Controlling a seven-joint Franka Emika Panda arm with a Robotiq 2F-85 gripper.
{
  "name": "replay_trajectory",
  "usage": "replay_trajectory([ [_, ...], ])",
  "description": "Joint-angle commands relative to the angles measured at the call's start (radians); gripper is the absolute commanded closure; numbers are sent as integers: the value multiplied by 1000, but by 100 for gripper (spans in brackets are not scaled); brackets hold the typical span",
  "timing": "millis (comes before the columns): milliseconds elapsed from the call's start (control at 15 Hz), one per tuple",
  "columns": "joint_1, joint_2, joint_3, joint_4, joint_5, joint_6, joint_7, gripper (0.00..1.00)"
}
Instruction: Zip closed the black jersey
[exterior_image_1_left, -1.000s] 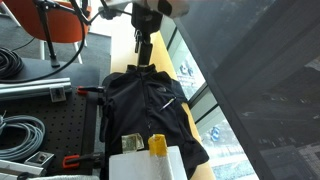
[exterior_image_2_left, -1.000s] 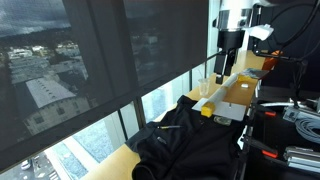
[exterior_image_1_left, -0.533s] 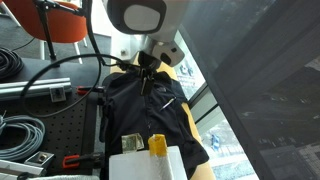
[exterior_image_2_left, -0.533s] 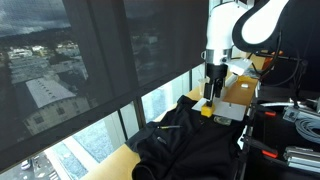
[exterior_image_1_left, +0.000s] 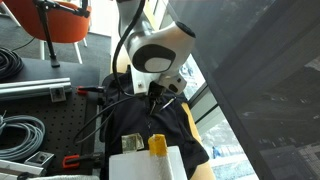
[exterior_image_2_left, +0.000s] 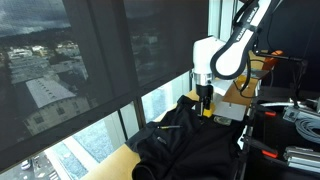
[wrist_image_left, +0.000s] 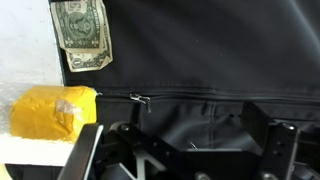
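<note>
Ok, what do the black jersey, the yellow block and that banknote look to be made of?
The black jersey looks like soft matte fabric, probably synthetic: it lies smooth with faint folds. The yellow block is possibly foam or sponge, with a shiny patch like tape, but the view leaves it unclear. The banknote is thin printed paper, folded over.

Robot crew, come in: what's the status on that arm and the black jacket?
Claw open, low over the black jersey. Zipper pull just ahead, not gripped. Banknote and yellow object at its edge.
</note>
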Motion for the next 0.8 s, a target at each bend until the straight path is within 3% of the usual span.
replay_trajectory([
  [0,40,136,-41,126,-22,13,-30,0],
  [400,59,270,-59,264,-18,-4,-75,0],
  [733,53,269,-64,246,-15,3,-96,0],
])
